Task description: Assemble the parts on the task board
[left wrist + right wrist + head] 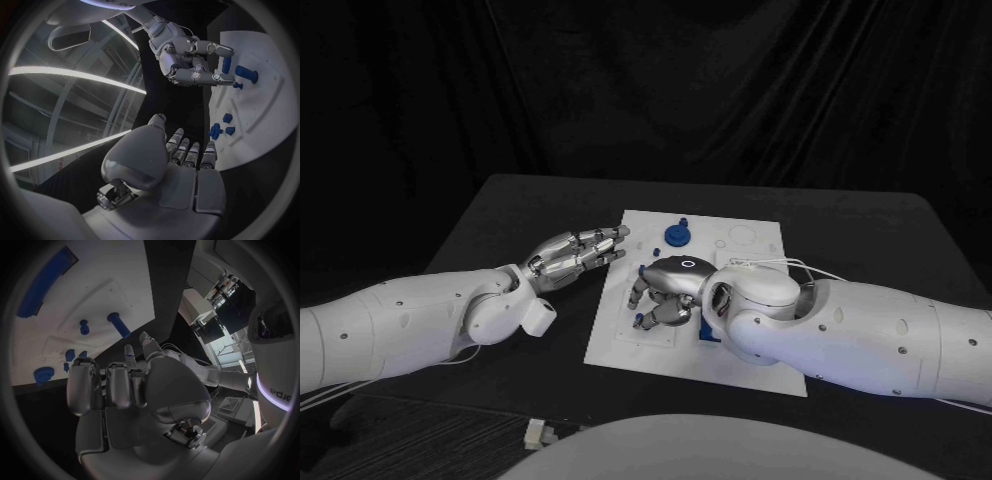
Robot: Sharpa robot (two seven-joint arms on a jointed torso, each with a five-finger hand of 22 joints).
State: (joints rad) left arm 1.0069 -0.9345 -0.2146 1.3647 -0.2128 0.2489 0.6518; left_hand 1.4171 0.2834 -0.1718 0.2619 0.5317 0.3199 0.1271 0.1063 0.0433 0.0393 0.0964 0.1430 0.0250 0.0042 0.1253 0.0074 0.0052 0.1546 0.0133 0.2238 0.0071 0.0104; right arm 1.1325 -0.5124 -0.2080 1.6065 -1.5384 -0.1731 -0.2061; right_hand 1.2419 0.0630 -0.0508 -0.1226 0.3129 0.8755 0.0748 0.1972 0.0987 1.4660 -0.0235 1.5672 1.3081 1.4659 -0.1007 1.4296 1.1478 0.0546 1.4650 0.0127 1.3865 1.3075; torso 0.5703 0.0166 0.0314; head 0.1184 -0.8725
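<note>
The flat rectangular task board [740,345] is plain white, and the matte worktop [516,215] under it is black. The small plastic parts are blue: a round knobbed piece [675,236] near the board's far edge is a deep, saturated blue, as are a short peg [119,324] and a long bar [45,282]. The left robot hand [577,252] is silver metal with darker grey seams. The right robot hand [661,290] is silver too, on a glossy white arm.

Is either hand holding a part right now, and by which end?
Neither. The left hand hovers beside the white task board; the right hand curls over it, gripping nothing.
</note>
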